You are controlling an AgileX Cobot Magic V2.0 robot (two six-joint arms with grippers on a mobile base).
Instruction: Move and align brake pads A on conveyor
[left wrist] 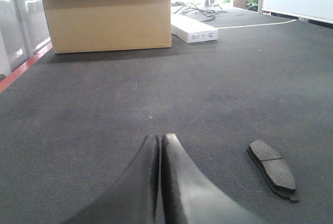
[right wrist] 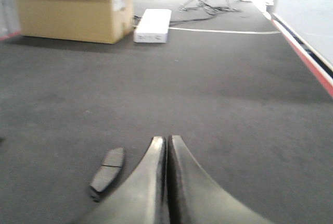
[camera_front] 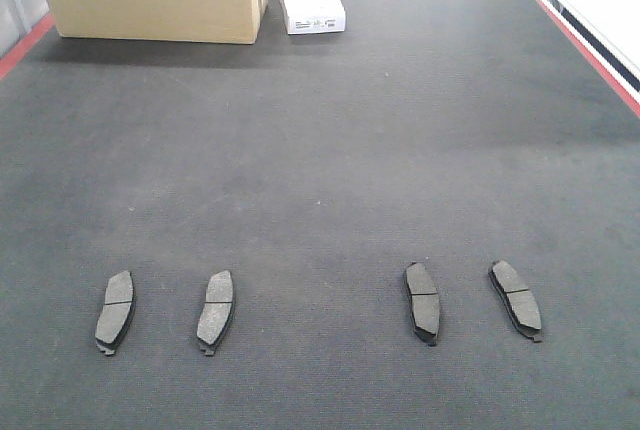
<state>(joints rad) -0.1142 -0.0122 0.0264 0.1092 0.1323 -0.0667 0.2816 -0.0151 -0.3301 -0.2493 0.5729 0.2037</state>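
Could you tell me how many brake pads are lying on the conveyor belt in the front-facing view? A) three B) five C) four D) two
C: the front view shows four brake pads on the conveyor, at and, in a rough row of two pairs.

The cardboard box (left wrist: 106,15) at the conveyor's (left wrist: 104,104) far left corner bore a dark stencilled mark on a flap at its top, reading roughly "#3H", possibly mirrored. The white carton (left wrist: 194,29) beside it carried small print on its end, too fine to read.
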